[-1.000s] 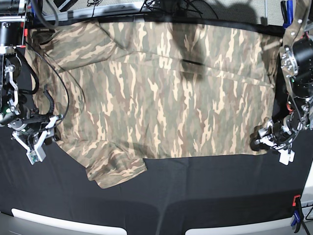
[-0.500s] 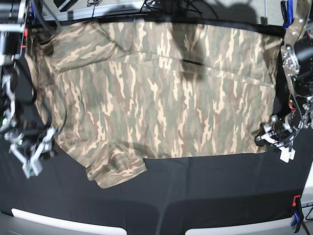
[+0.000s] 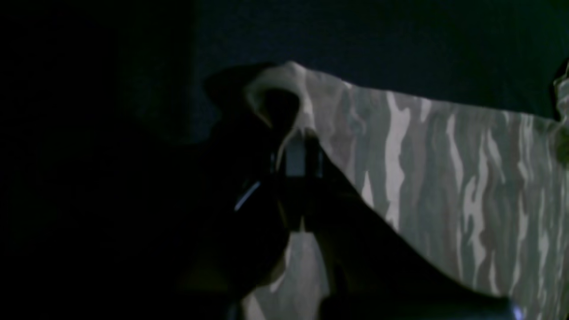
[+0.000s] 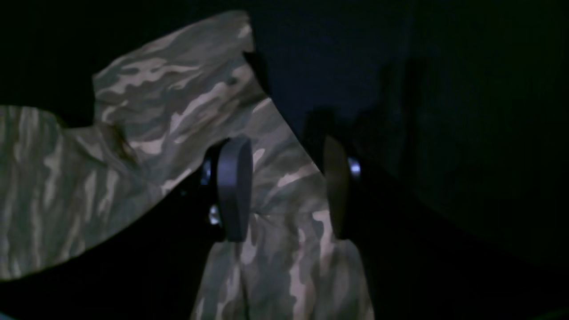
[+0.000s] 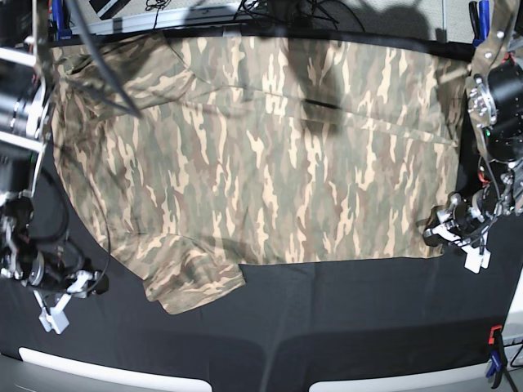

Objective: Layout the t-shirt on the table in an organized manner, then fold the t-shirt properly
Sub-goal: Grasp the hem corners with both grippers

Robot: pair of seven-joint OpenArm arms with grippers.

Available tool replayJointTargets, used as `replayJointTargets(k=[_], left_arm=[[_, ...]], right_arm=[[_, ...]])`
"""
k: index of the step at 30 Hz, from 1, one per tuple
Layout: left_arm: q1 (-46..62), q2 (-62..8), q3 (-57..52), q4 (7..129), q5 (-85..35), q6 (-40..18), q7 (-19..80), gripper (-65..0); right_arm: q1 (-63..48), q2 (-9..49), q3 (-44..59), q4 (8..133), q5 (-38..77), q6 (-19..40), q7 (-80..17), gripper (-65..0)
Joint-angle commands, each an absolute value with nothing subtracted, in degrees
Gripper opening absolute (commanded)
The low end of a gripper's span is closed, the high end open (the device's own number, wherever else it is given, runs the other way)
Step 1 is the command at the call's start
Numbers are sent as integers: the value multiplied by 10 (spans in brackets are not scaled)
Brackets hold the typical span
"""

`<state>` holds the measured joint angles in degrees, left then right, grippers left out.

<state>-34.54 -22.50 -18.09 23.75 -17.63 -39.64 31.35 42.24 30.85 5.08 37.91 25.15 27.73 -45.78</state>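
The camouflage t-shirt point(image 5: 270, 155) lies spread flat on the black table point(image 5: 327, 318), with one sleeve point(image 5: 192, 282) sticking out toward the front edge. My left gripper point(image 5: 439, 233) is shut on the shirt's hem corner at the right; in the left wrist view point(image 3: 297, 149) the fabric corner point(image 3: 284, 78) curls up at its tips. My right gripper point(image 5: 55, 309) is off the shirt, over bare cloth left of the sleeve. In the right wrist view it point(image 4: 284, 191) is open, with camouflage fabric point(image 4: 178, 106) showing beyond and between its fingers point(image 4: 234, 186).
An orange-and-blue clamp point(image 5: 494, 359) sits at the front right edge and another point(image 5: 478, 20) at the back right. Cables point(image 5: 270, 10) run along the back edge. White strips point(image 5: 114, 371) line the front edge. Both arms stand at the table's sides.
My right gripper has moved away from the shirt's left edge, down toward the front of the table. My left gripper has stayed at the hem corner, barely shifting.
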Motion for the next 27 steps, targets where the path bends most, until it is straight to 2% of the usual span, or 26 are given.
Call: replayJointTargets(k=[1, 6, 13, 27], left_arm=[[-359, -228, -182, 244, -175, -400, 317, -650], [-359, -227, -182, 244, -176, -400, 315, -650], [-359, -227, -182, 244, -187, -400, 314, -650], [-359, -227, -182, 244, -187, -400, 315, -650]], right_arm=[[459, 318, 47, 363, 257, 283, -456, -389], [517, 314, -11, 250, 196, 296, -456, -389], [523, 310, -93, 196, 151, 281, -437, -389], [522, 311, -102, 149, 102, 276, -406, -389]])
